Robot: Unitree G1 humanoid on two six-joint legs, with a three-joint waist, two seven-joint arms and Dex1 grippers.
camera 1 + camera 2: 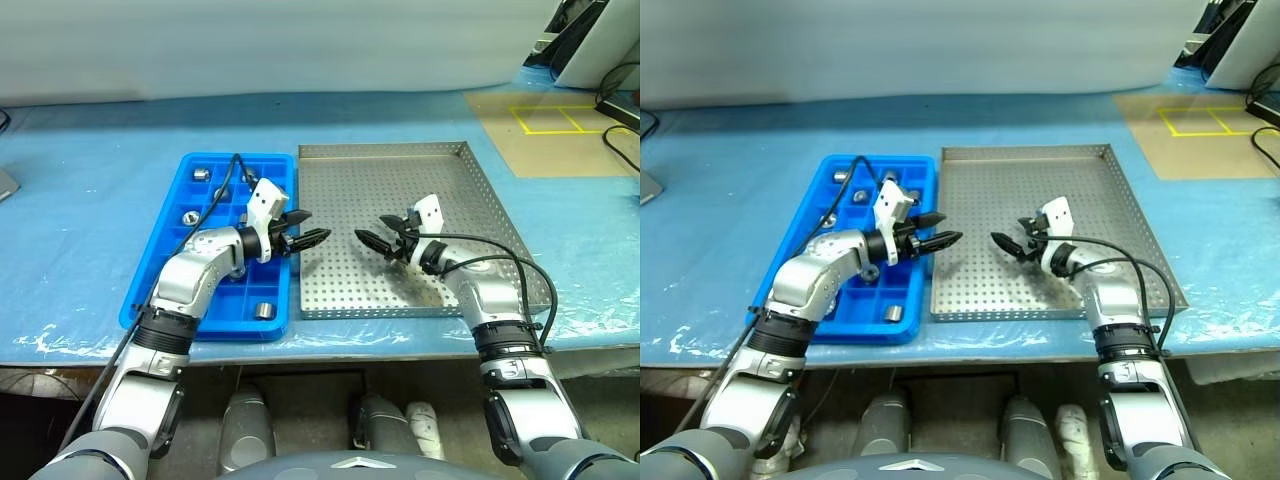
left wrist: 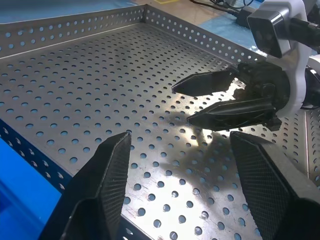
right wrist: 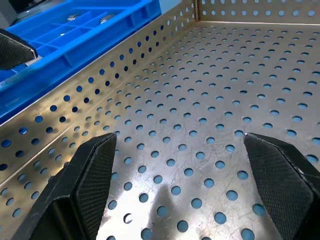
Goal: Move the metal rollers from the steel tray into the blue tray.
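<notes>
You're hovering both grippers over the steel tray [image 1: 480, 200] with nothing in either of them. The rollers [image 1: 264, 310] are all sitting in the blue tray [image 1: 150, 290] now, scattered across its compartments: one near the front edge, one [image 1: 189, 216] midway along the left side, one [image 1: 201, 173] up at the far corner, and a couple more partly hidden behind your left arm. None of them are anywhere near the fingertips.

Your left gripper [image 1: 308, 228] is reaching across from over the blue tray, pointing right and roughly level, tips just past the steel tray's left rim, fingers [image 2: 107, 185] spread with only perforated floor between them. Your right gripper [image 1: 372, 234] is pointing back toward it from the other side, also roughly level, its fingers [image 3: 95, 175] standing wide apart over bare floor. The two sets of tips are facing each other, near but not touching.
</notes>
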